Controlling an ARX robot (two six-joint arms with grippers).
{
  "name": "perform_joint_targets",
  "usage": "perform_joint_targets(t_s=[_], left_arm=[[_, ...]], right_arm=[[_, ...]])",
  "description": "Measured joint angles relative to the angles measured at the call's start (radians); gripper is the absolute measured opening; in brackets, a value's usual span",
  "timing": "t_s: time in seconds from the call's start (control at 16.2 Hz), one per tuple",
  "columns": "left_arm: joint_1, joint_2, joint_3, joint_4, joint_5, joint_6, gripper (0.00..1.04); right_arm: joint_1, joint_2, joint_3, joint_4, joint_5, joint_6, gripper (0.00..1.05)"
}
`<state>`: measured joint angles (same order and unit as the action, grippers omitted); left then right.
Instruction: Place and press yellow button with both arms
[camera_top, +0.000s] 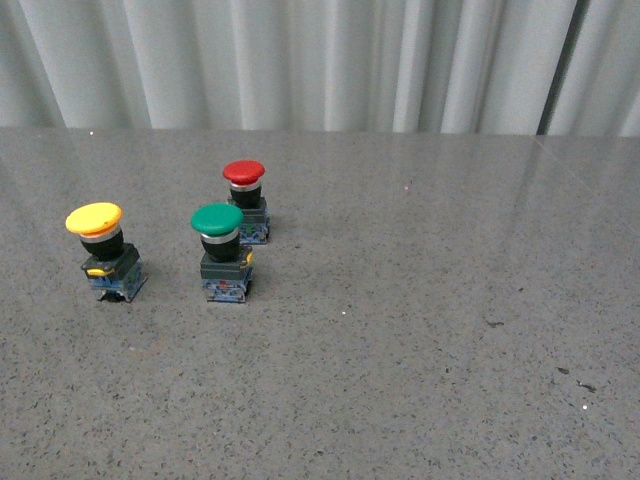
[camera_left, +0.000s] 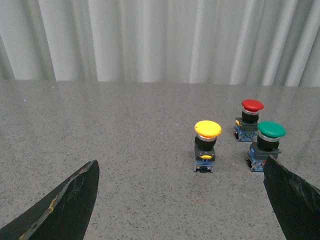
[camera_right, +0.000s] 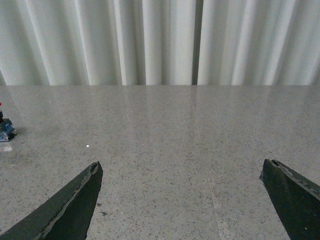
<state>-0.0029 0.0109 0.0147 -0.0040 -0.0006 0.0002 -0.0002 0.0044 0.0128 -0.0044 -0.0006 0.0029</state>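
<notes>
The yellow button (camera_top: 105, 250) stands upright on the grey table at the left, with a wide yellow cap, black collar and blue-black base. It also shows in the left wrist view (camera_left: 206, 145), ahead of my left gripper (camera_left: 181, 170), which is open and empty with its jaws wide apart, well short of the button. My right gripper (camera_right: 181, 170) is open and empty over bare table; the yellow button is out of its view. Neither arm shows in the front view.
A green-capped button (camera_top: 222, 250) stands right of the yellow one, and a red-capped button (camera_top: 246, 200) just behind it. Both show in the left wrist view (camera_left: 267, 145) (camera_left: 249, 119). A grey speckled table (camera_top: 420, 300) runs to a white curtain (camera_top: 320, 60).
</notes>
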Motion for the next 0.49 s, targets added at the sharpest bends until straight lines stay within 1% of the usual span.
perform_joint_targets(t_s=[0.49], left_arm=[[0.0, 0.0, 0.0, 0.0, 0.0, 0.0, 0.98]], right_arm=[[0.0, 0.0, 0.0, 0.0, 0.0, 0.0, 0.98]])
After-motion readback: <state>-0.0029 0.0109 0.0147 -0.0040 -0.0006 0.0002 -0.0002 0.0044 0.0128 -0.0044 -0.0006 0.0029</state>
